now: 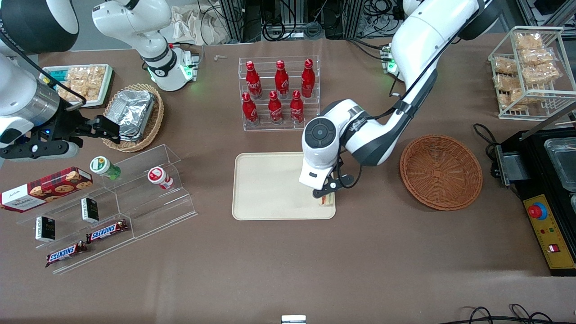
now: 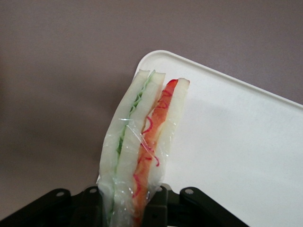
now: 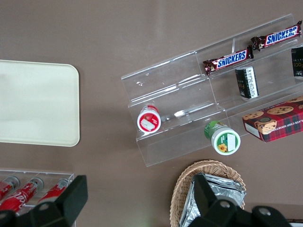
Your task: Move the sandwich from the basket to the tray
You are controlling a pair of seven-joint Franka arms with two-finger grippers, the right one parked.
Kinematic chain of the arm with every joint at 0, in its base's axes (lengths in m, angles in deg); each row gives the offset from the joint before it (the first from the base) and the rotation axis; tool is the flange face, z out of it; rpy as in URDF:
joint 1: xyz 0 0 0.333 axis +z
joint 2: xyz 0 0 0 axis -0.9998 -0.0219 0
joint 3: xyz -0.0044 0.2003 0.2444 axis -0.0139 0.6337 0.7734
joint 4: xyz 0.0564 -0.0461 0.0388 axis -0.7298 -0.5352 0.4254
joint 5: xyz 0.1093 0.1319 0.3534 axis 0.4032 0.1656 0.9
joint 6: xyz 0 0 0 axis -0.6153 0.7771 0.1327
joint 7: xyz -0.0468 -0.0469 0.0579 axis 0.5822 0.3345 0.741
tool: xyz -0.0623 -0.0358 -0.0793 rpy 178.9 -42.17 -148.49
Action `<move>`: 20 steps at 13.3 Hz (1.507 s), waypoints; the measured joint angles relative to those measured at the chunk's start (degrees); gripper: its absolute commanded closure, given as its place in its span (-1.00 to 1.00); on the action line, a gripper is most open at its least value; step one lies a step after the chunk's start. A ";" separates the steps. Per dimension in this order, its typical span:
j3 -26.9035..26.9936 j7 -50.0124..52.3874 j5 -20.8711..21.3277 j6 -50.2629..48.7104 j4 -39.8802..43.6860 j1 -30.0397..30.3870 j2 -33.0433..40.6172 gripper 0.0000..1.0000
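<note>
My left gripper (image 1: pixel 327 196) is shut on the clear-wrapped sandwich (image 1: pixel 326 200) and holds it over the corner of the cream-beige tray (image 1: pixel 265 186) that is nearest the front camera and the basket. In the left wrist view the sandwich (image 2: pixel 139 142) stands between the black fingers (image 2: pixel 163 203), its green and red filling stripes showing, above the tray's rounded corner (image 2: pixel 227 142). The round reddish-brown wicker basket (image 1: pixel 440 172) lies beside the tray toward the working arm's end of the table, with nothing in it.
A clear rack of red bottles (image 1: pixel 279 92) stands farther from the front camera than the tray. Clear acrylic shelves (image 1: pixel 112 202) with snacks lie toward the parked arm's end. A tan basket with foil containers (image 1: pixel 135 112) is near them. A wire rack (image 1: pixel 531 72) holds snack bags.
</note>
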 measured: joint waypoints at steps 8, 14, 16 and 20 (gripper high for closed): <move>0.01 -5.03 0.27 3.46 -0.63 -0.16 -4.55 1.00; 0.01 -5.24 0.47 4.81 -0.66 -0.18 -6.15 -1.00; 0.01 -5.27 0.57 4.89 -0.66 -0.18 -6.18 -1.00; 0.00 -5.28 0.67 4.91 -0.63 -0.18 -6.18 -1.00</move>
